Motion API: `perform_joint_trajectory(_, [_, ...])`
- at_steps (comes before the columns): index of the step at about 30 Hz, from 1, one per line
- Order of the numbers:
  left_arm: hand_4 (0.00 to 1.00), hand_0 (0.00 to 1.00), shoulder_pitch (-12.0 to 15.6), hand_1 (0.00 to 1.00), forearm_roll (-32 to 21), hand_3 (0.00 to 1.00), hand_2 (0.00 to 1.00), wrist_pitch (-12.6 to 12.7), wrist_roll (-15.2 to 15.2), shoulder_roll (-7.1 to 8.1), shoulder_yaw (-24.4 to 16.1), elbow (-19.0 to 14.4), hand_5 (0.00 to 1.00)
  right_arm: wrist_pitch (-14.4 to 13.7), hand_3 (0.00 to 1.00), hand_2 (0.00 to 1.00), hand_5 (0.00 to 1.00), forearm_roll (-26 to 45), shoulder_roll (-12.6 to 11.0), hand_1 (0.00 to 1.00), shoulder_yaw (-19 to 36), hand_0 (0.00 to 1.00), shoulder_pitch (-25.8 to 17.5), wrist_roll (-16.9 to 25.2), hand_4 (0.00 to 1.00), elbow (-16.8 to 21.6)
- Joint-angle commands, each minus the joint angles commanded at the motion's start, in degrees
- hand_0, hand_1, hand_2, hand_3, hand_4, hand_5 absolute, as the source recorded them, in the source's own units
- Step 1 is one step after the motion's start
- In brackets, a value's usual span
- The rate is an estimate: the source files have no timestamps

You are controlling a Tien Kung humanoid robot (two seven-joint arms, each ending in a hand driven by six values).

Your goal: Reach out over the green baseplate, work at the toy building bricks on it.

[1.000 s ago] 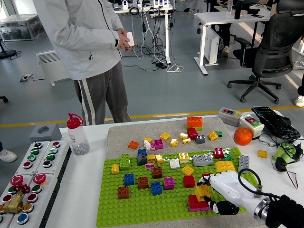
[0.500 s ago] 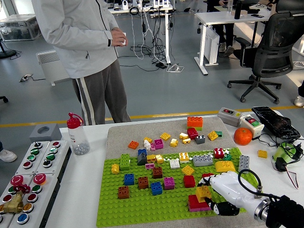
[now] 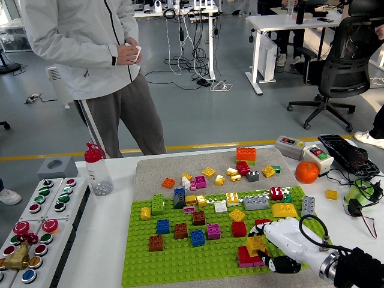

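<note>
1. The green baseplate [image 3: 180,252] lies on the white table [image 3: 111,240], on a grey mat [image 3: 150,168] that shows behind it and in front of its near edge.
2. The right hand [image 3: 282,240], white with black fingertips, comes in from the table's near right corner and rests over the baseplate's near right corner.
3. Its fingers are curled around a yellow brick [image 3: 255,243]; the thumb tip [image 3: 282,264] lies below, next to a flat red-and-pink brick stack [image 3: 248,259] on which the yellow brick sits.
4. Whether the fingers truly clamp the yellow brick or only touch it cannot be told for certain, but they close on its right side.
5. Just behind the hand stand a red brick [image 3: 239,228] and a wide yellow brick [image 3: 284,210].
6. Toward the baseplate's middle stand two brown bricks [image 3: 180,231], two blue bricks [image 3: 197,238] and a pink brick [image 3: 213,231].
7. A green brick stack [image 3: 157,204] stands near the baseplate's far left corner.
8. More loose bricks are scattered on the mat, among them an orange brick [image 3: 246,153] at its far edge.
9. An orange fruit [image 3: 306,172] lies near the table's right edge; a bottle with a red cap [image 3: 96,169] stands left of the mat.
10. A person [image 3: 90,66] stands beyond the table's far edge, both hands held together at the chest.
</note>
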Motion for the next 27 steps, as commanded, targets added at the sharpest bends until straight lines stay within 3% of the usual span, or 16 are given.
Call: perform_joint_trajectory(27, [0.240, 0.664, -0.3, 0.606, 0.0, 0.440, 0.557, 0.0, -0.1, 0.06, -0.1, 0.0, 0.998, 0.4, 0.585, 0.583, 0.134, 0.2, 0.2, 0.569, 0.3, 0.479, -0.1, 0.3, 0.332, 0.4])
